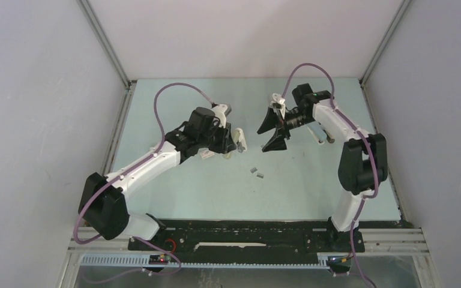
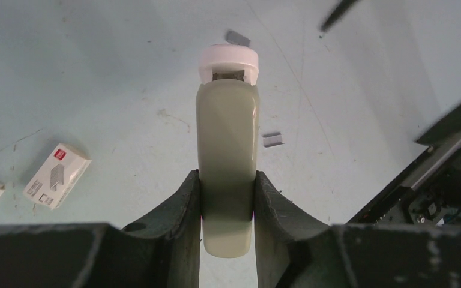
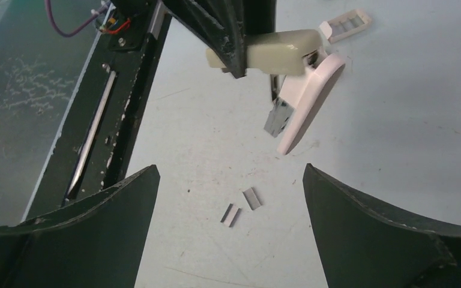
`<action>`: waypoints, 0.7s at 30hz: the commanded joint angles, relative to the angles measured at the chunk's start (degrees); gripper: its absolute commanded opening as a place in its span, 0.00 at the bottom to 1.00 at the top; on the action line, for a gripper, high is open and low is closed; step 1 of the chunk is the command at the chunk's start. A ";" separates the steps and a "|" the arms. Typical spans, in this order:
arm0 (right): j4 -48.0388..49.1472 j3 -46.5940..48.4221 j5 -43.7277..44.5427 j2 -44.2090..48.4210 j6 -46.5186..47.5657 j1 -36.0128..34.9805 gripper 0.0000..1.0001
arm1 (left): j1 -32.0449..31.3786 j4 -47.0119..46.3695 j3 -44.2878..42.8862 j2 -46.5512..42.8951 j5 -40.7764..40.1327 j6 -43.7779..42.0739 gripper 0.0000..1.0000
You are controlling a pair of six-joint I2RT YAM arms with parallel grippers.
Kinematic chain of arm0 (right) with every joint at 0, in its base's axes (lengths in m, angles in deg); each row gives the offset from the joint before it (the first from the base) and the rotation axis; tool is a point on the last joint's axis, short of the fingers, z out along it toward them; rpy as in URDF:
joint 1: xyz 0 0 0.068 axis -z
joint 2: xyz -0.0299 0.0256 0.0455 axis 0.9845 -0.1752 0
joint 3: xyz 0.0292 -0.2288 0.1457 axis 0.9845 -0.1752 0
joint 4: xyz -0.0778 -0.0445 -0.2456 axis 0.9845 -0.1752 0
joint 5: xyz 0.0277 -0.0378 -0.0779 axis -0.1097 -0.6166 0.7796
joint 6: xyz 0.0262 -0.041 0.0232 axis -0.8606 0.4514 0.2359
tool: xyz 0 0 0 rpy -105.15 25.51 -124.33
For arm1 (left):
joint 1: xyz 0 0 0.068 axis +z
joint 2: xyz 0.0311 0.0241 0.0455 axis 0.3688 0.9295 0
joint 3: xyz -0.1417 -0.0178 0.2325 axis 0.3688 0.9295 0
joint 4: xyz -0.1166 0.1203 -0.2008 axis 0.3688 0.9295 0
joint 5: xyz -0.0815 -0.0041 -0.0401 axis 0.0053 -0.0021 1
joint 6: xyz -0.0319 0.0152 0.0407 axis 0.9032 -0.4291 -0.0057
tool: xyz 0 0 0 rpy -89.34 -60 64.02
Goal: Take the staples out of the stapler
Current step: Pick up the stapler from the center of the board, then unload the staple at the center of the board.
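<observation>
Two short grey strips of staples (image 3: 252, 198) lay loose on the table (image 1: 186, 192), just beside each other. They sat clear of both arms, between the two grippers and a little nearer the bases.

The left gripper (image 2: 227, 180) was pinching the stapler (image 2: 227, 120) by the sides of its cream upper body. One finger was pressed against each flank, and the white-capped end pointed away from the wrist. The stapler was held above the table, not resting on it.

In the right wrist view the stapler hung open. The white base (image 3: 309, 96) had dropped away from the cream top, and the metal magazine (image 3: 275, 117) hung between them, tilted downward. Whether any staples remained in the magazine could not be determined.

The right gripper (image 1: 271, 133) stood with its fingers spread wide, holding nothing. It was near the stapler's front end but apart from it.

A small white printed box (image 2: 56, 175) lay flat on the table, well apart from the loose staples.
</observation>
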 commanded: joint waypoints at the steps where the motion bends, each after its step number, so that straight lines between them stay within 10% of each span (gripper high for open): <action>1: -13.21 8.53 -1.67 -6.21 18.23 -0.72 1.00 | -2.41 -2.74 0.59 -2.04 2.85 -7.38 0.02; 21: -20.50 14.73 -0.27 -15.78 20.15 -5.38 0.89 | -4.39 -6.10 -1.28 -2.40 8.67 -15.00 0.00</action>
